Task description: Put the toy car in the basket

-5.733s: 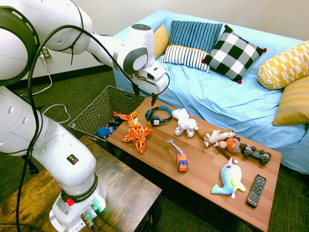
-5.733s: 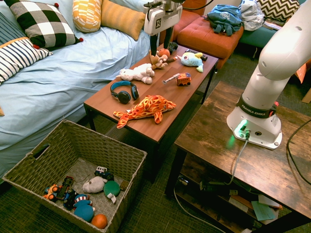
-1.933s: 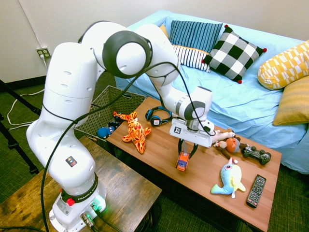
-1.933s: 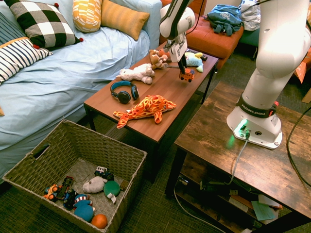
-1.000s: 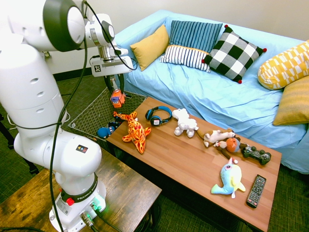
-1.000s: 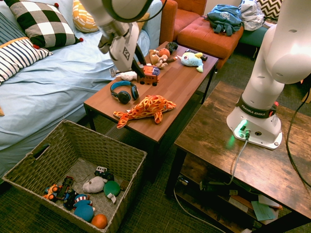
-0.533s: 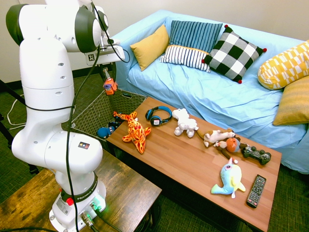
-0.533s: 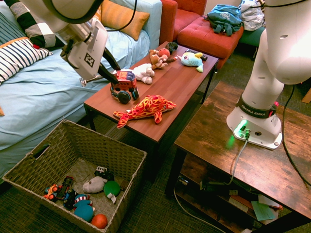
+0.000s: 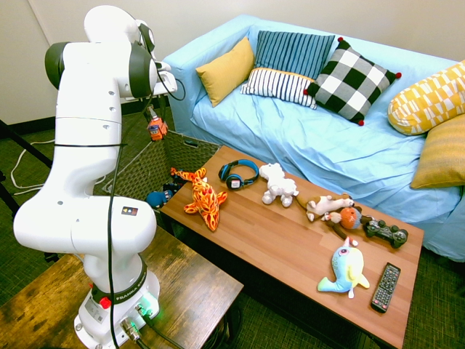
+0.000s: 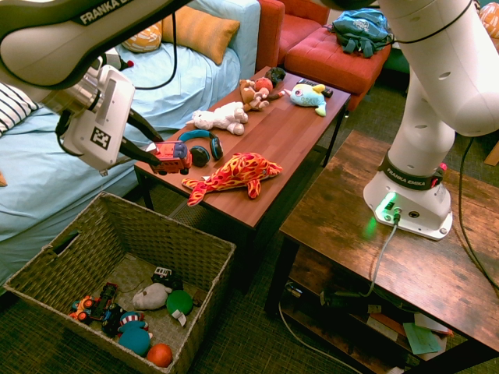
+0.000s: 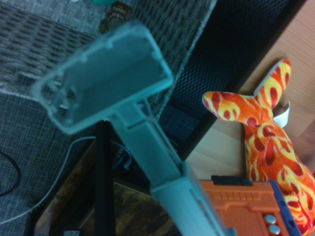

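The toy car point(image 10: 171, 157) is a small orange truck with blue windows, and it hangs in the air held by my gripper point(image 10: 153, 155), which is shut on it. It sits just off the coffee table's near end, above the basket's far rim. In the first exterior view the toy car point(image 9: 155, 130) hangs under the gripper point(image 9: 153, 118), over the basket point(image 9: 147, 171). The basket point(image 10: 204, 259) is a large dark wicker box on the floor. The wrist view shows the car's grey metal arm point(image 11: 110, 93) and orange body point(image 11: 241, 206) close up, with wicker point(image 11: 39, 44) beyond.
The wooden coffee table point(image 10: 277, 140) carries an orange spotted plush point(image 10: 234, 173), headphones point(image 10: 201, 146), a white plush dog point(image 10: 222, 118) and further toys. Several small toys point(image 10: 136, 315) lie in the basket. A blue sofa point(image 9: 320, 138) runs behind the table.
The arm has carried the toy car off the coffee table's end, away from the headphones and higher, to a spot over the basket's rim. The grip has shut on the car.
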`<state>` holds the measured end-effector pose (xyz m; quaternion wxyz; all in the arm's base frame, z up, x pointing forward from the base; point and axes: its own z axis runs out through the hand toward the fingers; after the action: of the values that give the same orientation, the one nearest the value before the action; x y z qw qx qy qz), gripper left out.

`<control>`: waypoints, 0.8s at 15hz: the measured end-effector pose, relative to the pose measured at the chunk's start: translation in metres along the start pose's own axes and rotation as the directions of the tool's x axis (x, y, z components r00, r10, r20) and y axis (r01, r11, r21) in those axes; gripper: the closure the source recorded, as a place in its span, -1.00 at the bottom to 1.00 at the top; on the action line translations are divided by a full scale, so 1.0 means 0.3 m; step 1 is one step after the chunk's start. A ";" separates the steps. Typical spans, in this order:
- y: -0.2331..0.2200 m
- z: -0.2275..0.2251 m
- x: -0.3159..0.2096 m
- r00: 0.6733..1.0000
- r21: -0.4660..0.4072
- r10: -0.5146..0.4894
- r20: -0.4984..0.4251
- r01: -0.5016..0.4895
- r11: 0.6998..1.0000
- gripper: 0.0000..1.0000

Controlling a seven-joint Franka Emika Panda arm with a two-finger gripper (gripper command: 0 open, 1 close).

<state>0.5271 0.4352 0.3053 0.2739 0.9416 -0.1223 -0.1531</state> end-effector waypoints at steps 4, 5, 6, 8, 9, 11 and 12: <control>-0.029 -0.057 0.025 1.000 0.011 -0.024 0.012 0.024 1.000 -1.00; -0.036 -0.061 0.029 1.000 0.014 -0.027 0.007 0.027 1.000 -1.00; -0.044 -0.063 0.027 1.000 0.009 -0.028 0.003 0.028 1.000 -1.00; -0.056 -0.074 0.017 1.000 0.009 -0.031 -0.001 0.031 0.999 -1.00; -0.061 -0.077 0.016 0.999 0.011 -0.032 -0.003 0.032 0.999 -1.00; -0.046 -0.096 0.023 1.000 0.023 -0.024 -0.010 0.024 0.999 -1.00; -0.013 -0.123 0.037 1.000 0.039 -0.009 -0.018 0.010 0.999 -1.00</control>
<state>0.5510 0.4525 0.3303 0.2560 0.9486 -0.1183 -0.1437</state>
